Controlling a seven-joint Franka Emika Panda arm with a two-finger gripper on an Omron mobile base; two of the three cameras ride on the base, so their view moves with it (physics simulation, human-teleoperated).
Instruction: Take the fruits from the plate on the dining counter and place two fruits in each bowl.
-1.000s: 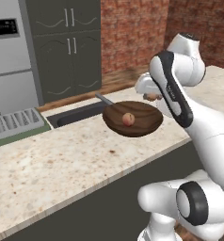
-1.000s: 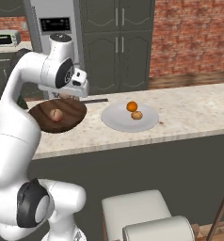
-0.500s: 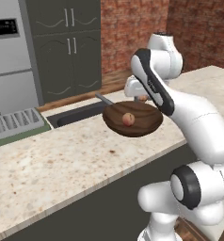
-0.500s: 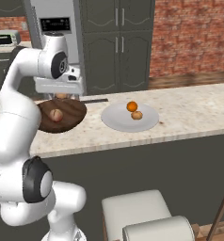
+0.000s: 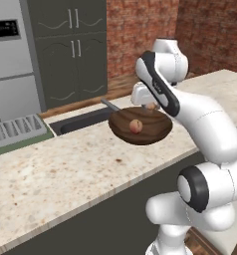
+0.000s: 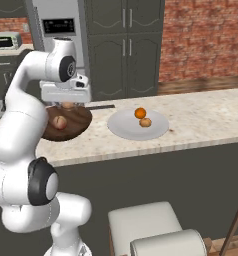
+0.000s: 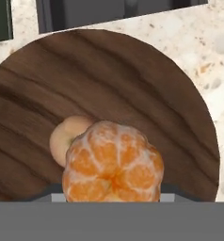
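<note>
The peeled orange (image 7: 113,162) sat clamped in the gripper (image 7: 113,197), jaws pinched in on its sides, which made sense since it was hanging right over the wood bowl (image 7: 132,108) rather than resting in it. Directly under it, a bit to one side, a peach-tan fruit (image 7: 64,136) lay on the bowl's floor, so my guess is the orange was meant as that bowl's second piece and was held high enough to clear the rim before letting go. From the right base view the gripper (image 6: 67,104) hovered just above the bowl (image 6: 76,122) with the fruit (image 6: 59,122) below it, and off to the side the plate (image 6: 122,129) had two fruits on it, an orange one (image 6: 140,113) touching a tan one (image 6: 146,122), probably left there for the other bowl. Everything sat on the counter (image 6: 201,117). I couldn't spot the red bowl, so I can't say where it was relative to the hand.
</note>
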